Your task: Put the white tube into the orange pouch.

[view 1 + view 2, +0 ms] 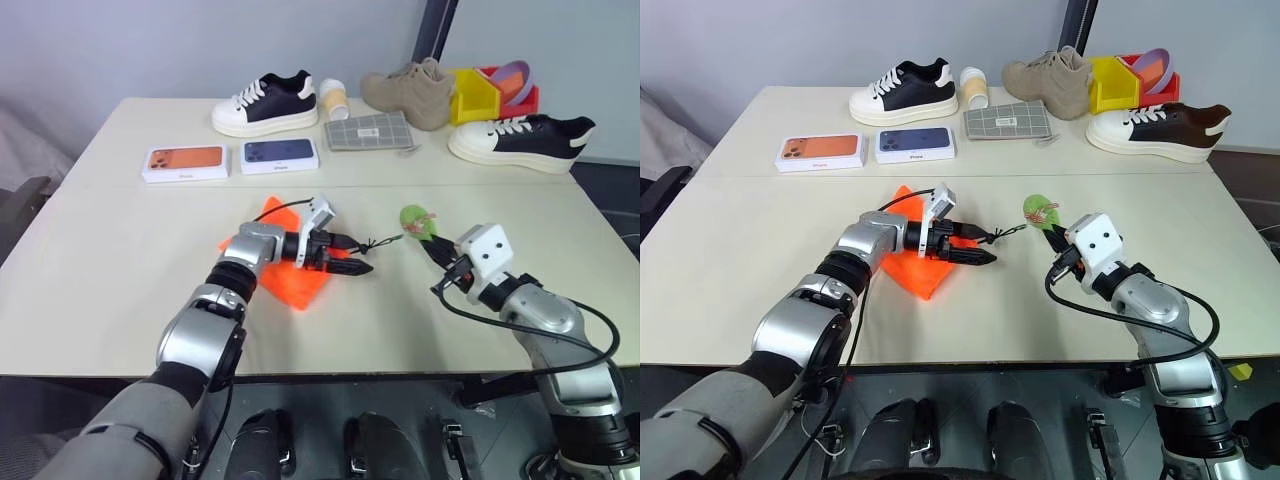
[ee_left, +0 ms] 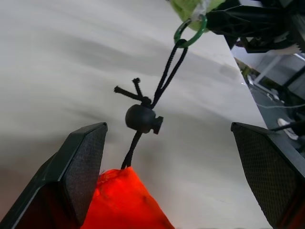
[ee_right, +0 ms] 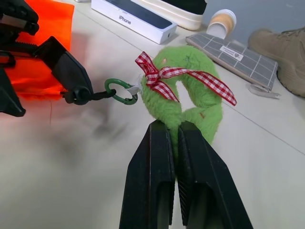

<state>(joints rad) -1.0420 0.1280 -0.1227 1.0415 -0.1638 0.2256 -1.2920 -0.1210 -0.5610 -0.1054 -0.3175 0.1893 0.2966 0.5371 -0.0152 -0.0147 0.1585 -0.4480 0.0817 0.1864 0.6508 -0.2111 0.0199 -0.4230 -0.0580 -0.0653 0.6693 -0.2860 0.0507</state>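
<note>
The right gripper (image 3: pixel 176 138), nearest the head camera at 4 o'clock in its view, has its two fingers pressed together on the lower edge of the green plush tag (image 3: pixel 190 90), a fuzzy ring with a red checked bow. Judged purpose: the tag serves as an anchor, so the black cord (image 2: pixel 167 76) running from its green ring (image 3: pixel 121 91) can be kept taut.

The left gripper (image 1: pixel 340 255) sits at the centre of the head view with its fingers spread wide. It straddles the cord on the pouch side of the round cord lock (image 2: pixel 141 118), holding nothing. The gathered neck of the orange pouch (image 2: pixel 121 200) lies directly below, between the fingers. This placement suggests the pouch mouth is to be loosened or opened along the cord.

The pouch is held up at its neck by the cord under the left wrist, at about 9 o'clock from the tag.

The white tube is at the back of the table.
</note>
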